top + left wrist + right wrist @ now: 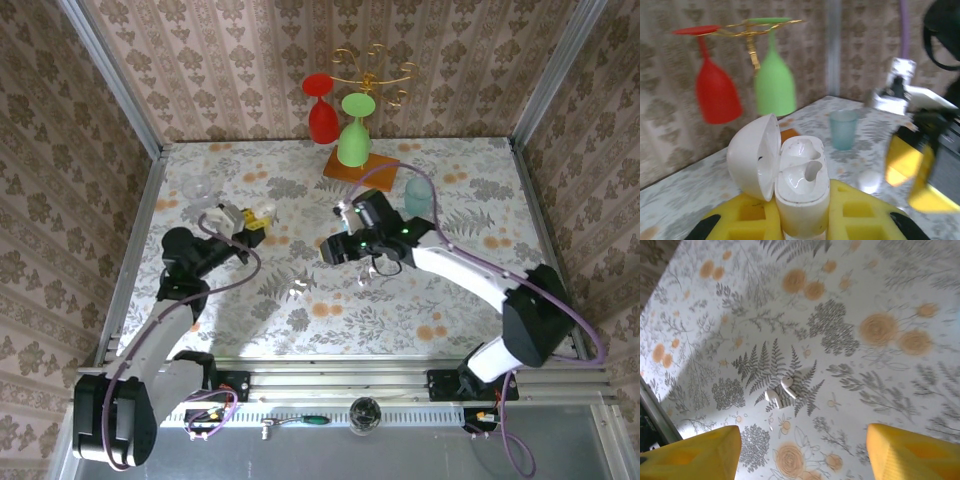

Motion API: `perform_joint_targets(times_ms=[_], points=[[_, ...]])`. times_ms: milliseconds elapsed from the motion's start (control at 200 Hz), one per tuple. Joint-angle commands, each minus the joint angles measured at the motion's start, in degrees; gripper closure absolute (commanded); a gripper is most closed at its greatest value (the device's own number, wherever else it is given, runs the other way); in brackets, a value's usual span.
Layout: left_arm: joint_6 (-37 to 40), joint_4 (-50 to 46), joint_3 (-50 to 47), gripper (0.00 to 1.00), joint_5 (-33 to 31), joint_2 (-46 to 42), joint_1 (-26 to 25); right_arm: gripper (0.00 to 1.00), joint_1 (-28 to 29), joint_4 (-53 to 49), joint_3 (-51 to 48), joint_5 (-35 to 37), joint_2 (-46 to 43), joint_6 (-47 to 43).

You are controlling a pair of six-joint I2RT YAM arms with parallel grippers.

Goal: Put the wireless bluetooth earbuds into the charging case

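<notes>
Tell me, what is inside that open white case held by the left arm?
Two moulded sockets in the charging case, both apparently empty; their deepest parts are shadowed. The earbuds lie on the table.

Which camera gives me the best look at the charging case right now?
Left wrist. The charging case stands close up in the left gripper, lid open, both sockets facing the lens, apparently empty. Top external gives a small white speck at that gripper's tip, too small for detail.
</notes>
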Motion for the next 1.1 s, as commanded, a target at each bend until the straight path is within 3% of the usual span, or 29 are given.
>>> perform_joint_targets(times_ms=[0,220,555,1095], points=[[-2.99,0.26,0.28,1.00,-6.91,0.46,2.91,0.38,3.08,-4.47,4.87,1.08,5.95,-0.69],[-5.29,0.88,0.45,1.00,-9.23,0.05,6.50,0.48,6.34,-8.23,13.22,-1.69,18.03,-0.04],[-5.79,2.10,1.25,1.00,-8.76,0.24,6.85,0.56,6.96,-18.56,27.35,-2.02,32.25,-1.98],[-6.62,2.37,1.25,1.00,-7.35,0.28,6.83,0.67,8.95,-24.21,34.98,-2.41,40.81,-3.72]])
